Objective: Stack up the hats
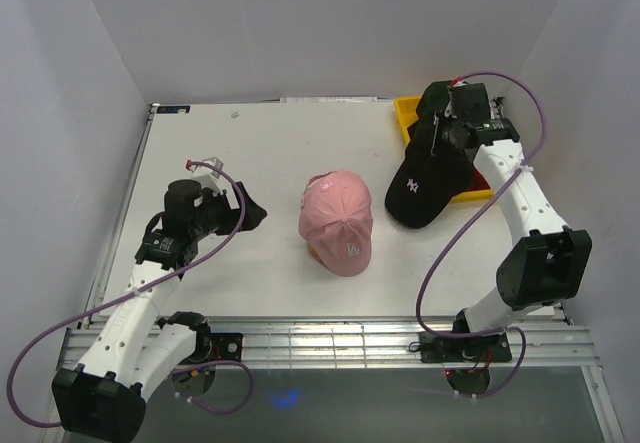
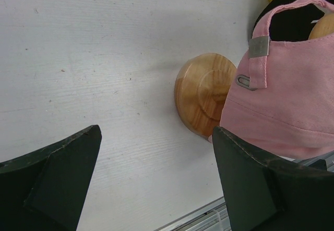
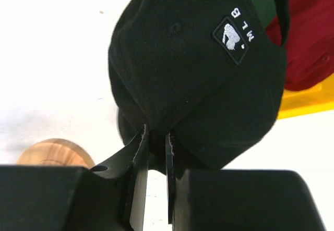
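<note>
Found black cap [image 1: 428,185] at the left edge of the yellow tray [image 3: 308,108], its rim pinched between the nearly closed jaws of right gripper [image 3: 155,137]. Noted red cap [image 3: 308,48] and green cap [image 3: 263,1] behind it in that tray. Recorded pink cap [image 1: 338,221] seated on wooden stand [image 2: 203,93] mid-table. Logged left gripper [image 2: 156,158] beside it, jaws wide, holding nothing.
</note>
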